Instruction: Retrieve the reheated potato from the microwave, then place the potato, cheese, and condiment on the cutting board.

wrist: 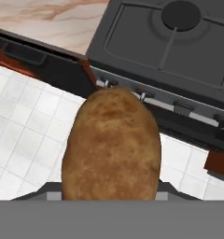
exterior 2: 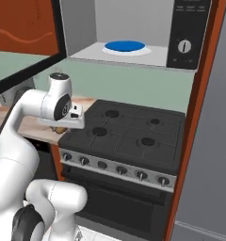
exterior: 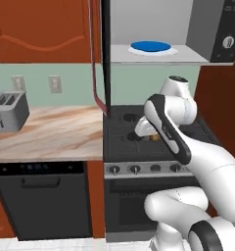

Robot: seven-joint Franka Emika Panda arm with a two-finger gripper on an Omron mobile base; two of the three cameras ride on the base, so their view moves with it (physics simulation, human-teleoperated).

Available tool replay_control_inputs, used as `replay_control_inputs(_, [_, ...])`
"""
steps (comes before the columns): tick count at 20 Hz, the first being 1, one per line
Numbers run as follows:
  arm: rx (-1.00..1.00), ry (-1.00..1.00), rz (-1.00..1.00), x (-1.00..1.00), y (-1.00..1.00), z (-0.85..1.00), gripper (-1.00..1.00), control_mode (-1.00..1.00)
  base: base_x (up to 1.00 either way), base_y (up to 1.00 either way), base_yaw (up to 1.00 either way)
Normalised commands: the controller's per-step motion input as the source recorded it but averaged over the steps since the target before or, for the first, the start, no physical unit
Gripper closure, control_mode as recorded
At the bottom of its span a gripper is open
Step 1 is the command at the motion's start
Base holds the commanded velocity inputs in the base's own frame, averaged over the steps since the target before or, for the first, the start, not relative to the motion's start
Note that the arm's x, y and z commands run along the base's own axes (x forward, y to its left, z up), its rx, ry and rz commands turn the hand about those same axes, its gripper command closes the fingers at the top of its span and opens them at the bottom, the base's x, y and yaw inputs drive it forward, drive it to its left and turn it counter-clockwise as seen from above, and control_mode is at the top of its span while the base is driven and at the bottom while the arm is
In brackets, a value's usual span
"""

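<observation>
Kitchen scene. The gripper [exterior 2: 63,128] is closed on the potato [wrist: 111,147], held over the front-left corner of the black stove [exterior 2: 129,132], above the knob row and the white tiled floor [wrist: 20,140]. The microwave [exterior: 188,34] stands open overhead, with a blue plate [exterior: 150,47] on its white turntable. Left of the stove runs a marbled wooden counter [exterior: 56,130]; a grey toaster [exterior: 9,112] sits at its back-left corner, beneath two wall sockets on the pale green wall

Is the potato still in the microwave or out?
Out. The potato sits between the fingers above the stove's front edge; the microwave holds just a blue plate.
</observation>
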Motion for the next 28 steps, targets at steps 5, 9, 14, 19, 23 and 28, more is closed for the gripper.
replay_control_inputs(5, [0.0,0.0,0.0,0.0,0.0,0.0,1.0,1.0,-0.54,-0.18,0.39])
replay_control_inputs(9, [0.0,0.0,0.0,0.0,0.0,0.0,1.0,1.0,-0.51,-0.18,0.42])
replay_control_inputs(14, [0.0,0.0,0.0,0.0,0.0,0.0,1.0,1.0,-0.48,-0.18,0.4])
replay_control_inputs(19, [0.0,0.0,0.0,0.0,0.0,0.0,1.0,1.0,-0.52,-0.17,0.39])
replay_control_inputs(23, [0.0,0.0,0.0,0.0,0.0,0.0,1.0,1.0,-0.48,-0.03,0.37])
replay_control_inputs(28, [0.0,0.0,0.0,0.0,0.0,0.0,1.0,1.0,-0.57,0.0,0.26])
